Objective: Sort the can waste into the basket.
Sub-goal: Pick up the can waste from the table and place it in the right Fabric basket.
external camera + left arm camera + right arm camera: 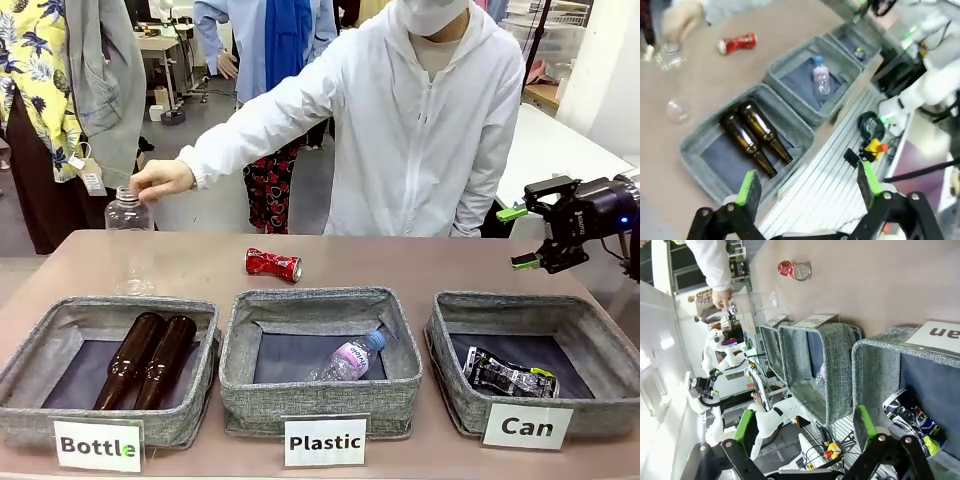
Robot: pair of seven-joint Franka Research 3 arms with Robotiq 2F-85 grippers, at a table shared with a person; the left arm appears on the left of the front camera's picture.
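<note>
The shiny red crushed can lies on its side on the brown table, behind the middle basket. Inside the "Can" basket at the right lies the black and silver can with green marks. My right gripper hangs open and holds nothing, above and behind that basket's far right corner. My left gripper is open too, high over the near edge by the "Bottle" basket.
The "Bottle" basket holds two brown glass bottles. The "Plastic" basket holds a clear bottle. A person's hand rests on an upright clear plastic bottle at the far left.
</note>
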